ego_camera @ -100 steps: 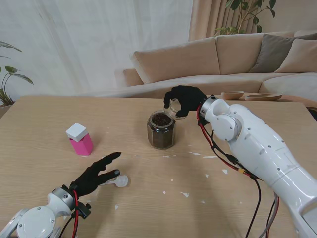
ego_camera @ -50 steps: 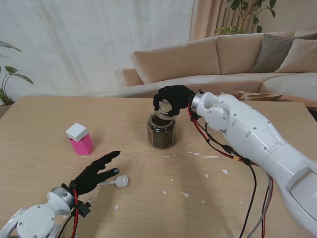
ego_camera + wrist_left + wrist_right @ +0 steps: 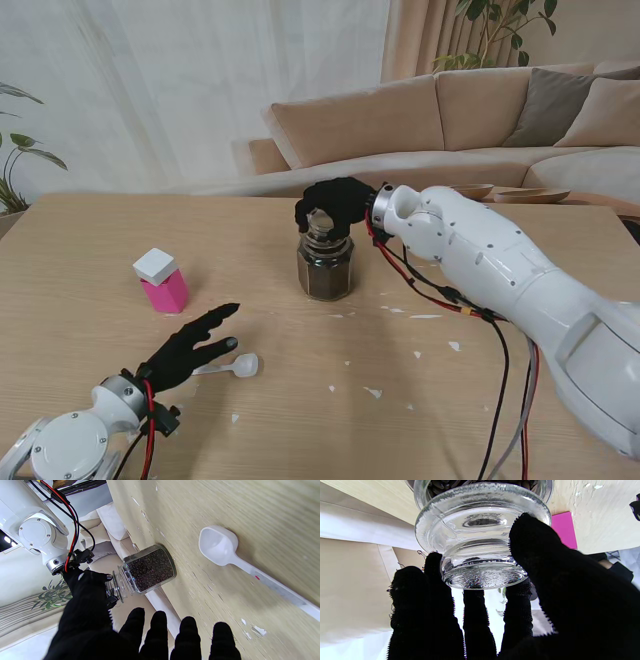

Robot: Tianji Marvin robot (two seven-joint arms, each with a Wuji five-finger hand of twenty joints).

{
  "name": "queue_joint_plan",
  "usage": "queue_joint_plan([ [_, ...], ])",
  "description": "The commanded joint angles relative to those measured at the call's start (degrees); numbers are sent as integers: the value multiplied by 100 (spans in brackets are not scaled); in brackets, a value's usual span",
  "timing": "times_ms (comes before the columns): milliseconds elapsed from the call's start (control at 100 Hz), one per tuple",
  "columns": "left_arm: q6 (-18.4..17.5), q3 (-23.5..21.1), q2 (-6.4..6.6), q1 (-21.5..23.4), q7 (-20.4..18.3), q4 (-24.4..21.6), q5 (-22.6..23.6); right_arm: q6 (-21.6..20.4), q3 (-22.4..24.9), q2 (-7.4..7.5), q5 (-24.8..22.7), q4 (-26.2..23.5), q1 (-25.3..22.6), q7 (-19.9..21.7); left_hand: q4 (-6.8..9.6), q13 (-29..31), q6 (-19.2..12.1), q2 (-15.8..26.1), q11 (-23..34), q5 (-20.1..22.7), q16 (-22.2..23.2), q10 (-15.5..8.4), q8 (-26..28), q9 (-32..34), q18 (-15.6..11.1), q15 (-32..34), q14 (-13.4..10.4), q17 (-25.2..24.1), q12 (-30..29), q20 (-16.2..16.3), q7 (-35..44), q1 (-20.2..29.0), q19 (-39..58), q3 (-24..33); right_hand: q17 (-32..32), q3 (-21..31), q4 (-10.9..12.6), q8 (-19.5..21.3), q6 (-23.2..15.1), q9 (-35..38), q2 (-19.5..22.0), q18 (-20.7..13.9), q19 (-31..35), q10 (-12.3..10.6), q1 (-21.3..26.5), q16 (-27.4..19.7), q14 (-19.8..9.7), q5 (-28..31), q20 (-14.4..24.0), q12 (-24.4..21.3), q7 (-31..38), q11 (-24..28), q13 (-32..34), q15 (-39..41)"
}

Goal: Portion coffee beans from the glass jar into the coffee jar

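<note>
Overhead, right hand (image 3: 335,205) grips glass lid (image 3: 480,542) on bean jar (image 3: 324,265); left hand (image 3: 185,350) splayed flat, empty, beside scoop (image 3: 238,366)

The stand camera looks down on the table (image 3: 90,250); only the right wrist camera looks close at the glass jar (image 3: 150,568).
</note>
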Motion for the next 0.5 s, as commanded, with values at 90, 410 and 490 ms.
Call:
queue_joint_plan([
  [90, -14, -10, -25, 42, -89, -20, -21, -80, -133, -33, -88, 20, 111, 90, 175, -155, -38, 22, -14, 64, 37, -65, 7, 33, -150, -47, -94, -40, 7, -36, 4, 61, -10, -53, 22, 1948, 414, 178, 204, 900, 792, -572, -1, -656, 1332, 314, -806, 318, 81, 367, 544, 856, 575, 414],
  [410, -23, -6, -21, 41, -109, -15, -33, -93, -254, 7, -128, 54, 170, 225, 174, -157, -44, 24, -19, 59, 36, -67, 8, 28, -149, -47, -94, -39, 6, -38, 0, 61, -10, -52, -46, 1900, 395, 135, 200, 856, 844, -526, -83, -662, 1331, 308, -828, 273, 96, 337, 480, 799, 548, 307],
  [490, -21, -1, -20, 37, -115, -13, -35, -77, -261, 21, -127, 64, 178, 263, 174, -159, -44, 25, -20, 61, 36, -66, 9, 30, -147, -47, -93, -39, 6, -38, 1, 61, -11, -52, -48, 1892, 397, 130, 200, 844, 857, -527, -92, -660, 1324, 313, -827, 271, 103, 338, 477, 796, 544, 296],
])
